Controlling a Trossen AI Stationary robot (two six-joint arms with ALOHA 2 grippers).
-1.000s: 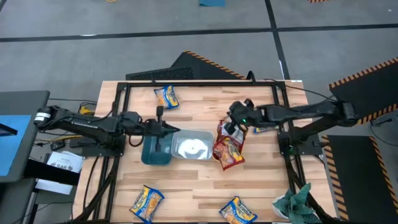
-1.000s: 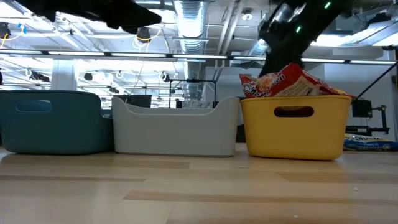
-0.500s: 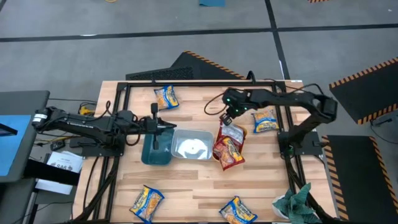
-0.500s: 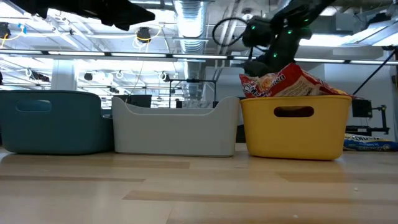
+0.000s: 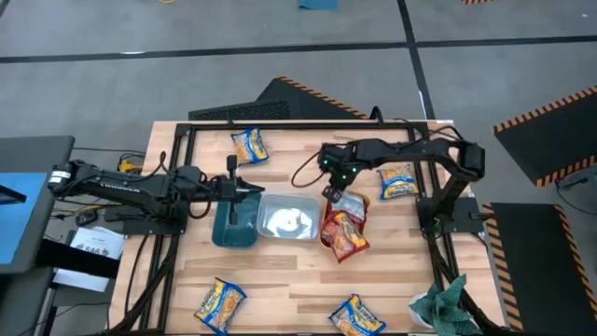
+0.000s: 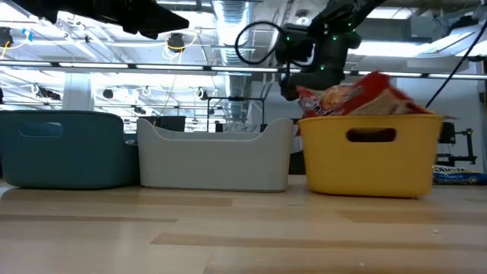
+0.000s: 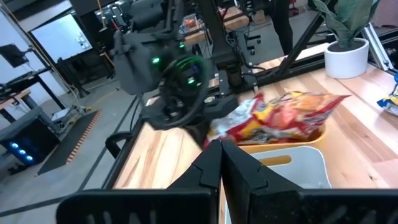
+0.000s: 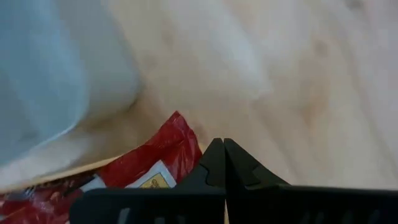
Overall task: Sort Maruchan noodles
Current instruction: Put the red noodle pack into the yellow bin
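Several red-orange noodle packets [image 5: 345, 231] are heaped in the yellow bin [image 6: 373, 156], sticking out above its rim [image 6: 350, 95]. Yellow-and-blue packets lie flat on the table at the far left [image 5: 249, 145], far right [image 5: 396, 180], near left [image 5: 220, 303] and near middle [image 5: 357, 317]. My right gripper [image 5: 333, 193] is shut at the heap's far end. My left gripper [image 5: 261, 194] is shut and hangs high over the seam between the teal bin [image 5: 233, 224] and the clear bin [image 5: 289, 219], touching nothing. My right gripper [image 8: 217, 146] has its shut fingertips against the far corner of the top red packet [image 8: 186, 146]. It comes slanting down from the far side. The packet stays in the yellow bin, its end jutting over the rim [image 7: 227, 127].
The three bins stand in a row across the table's middle: teal [image 6: 65, 148], clear [image 6: 213, 156], yellow. A metal frame rail [image 5: 298, 126] runs along the table's far edge. Bare wood [image 5: 280, 280] lies between the bins and the near packets.
My right gripper has swung toward the table's left, along the far end of the yellow bin. The yellow bin and its red packets have shifted a little, and the top packet lies flatter than before.
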